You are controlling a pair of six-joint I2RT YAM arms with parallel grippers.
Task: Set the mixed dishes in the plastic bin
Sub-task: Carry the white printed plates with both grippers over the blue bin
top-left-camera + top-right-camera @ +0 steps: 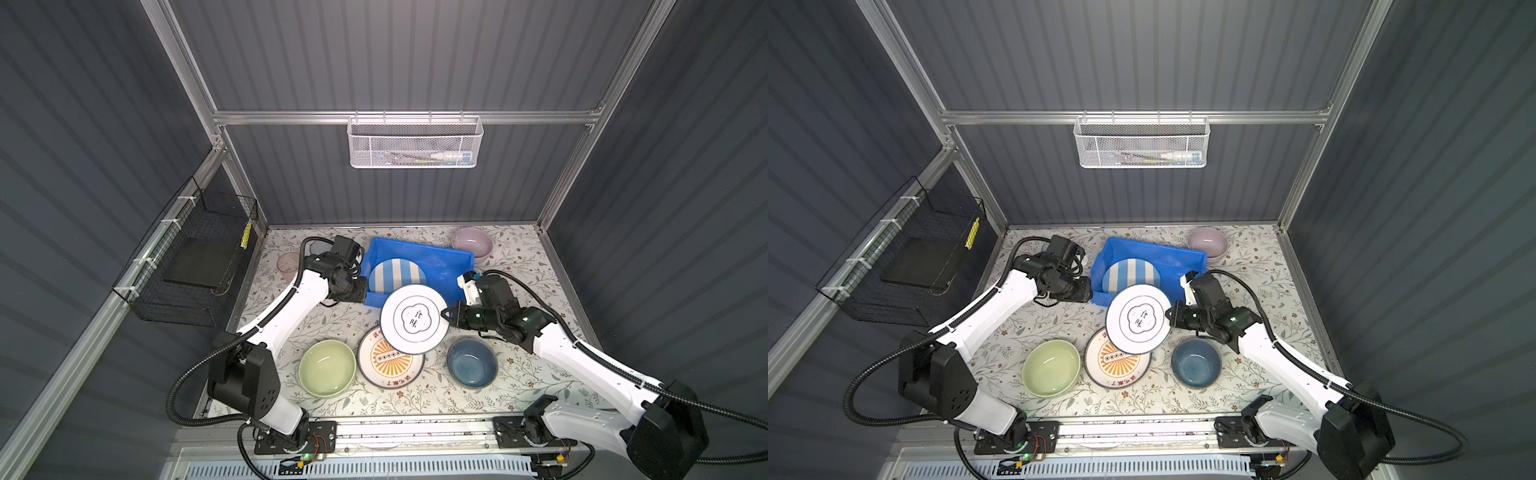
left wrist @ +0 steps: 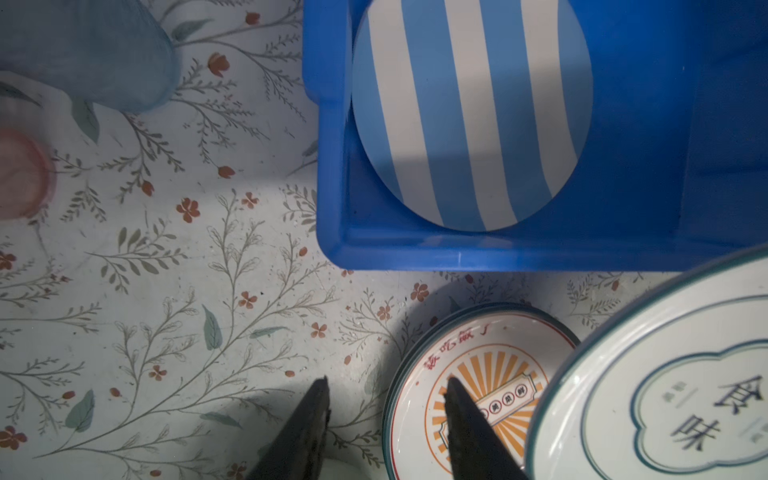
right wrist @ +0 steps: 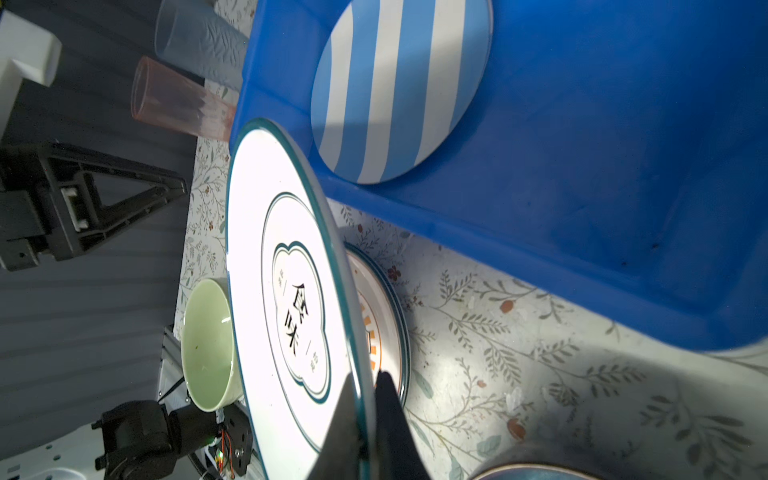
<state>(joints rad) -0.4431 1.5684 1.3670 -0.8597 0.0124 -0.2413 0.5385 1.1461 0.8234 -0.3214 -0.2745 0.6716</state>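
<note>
While the plastic bin (image 1: 453,259) holds only the striped plate (image 1: 397,275), my right gripper (image 3: 365,377) clamps the tilted white ringed plate (image 1: 413,319) at its near wall, over the lettered plate (image 1: 388,370); my left gripper (image 2: 387,380) hangs parted, empty.

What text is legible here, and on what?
"食味": centre of the white plate.
The small marks beside it: too small to read.
Red rim lettering on the sunburst plate: roughly "该吃饭了".
Yellow tag on the black basket: too small.
Tube in the white basket: unreadable.
</note>
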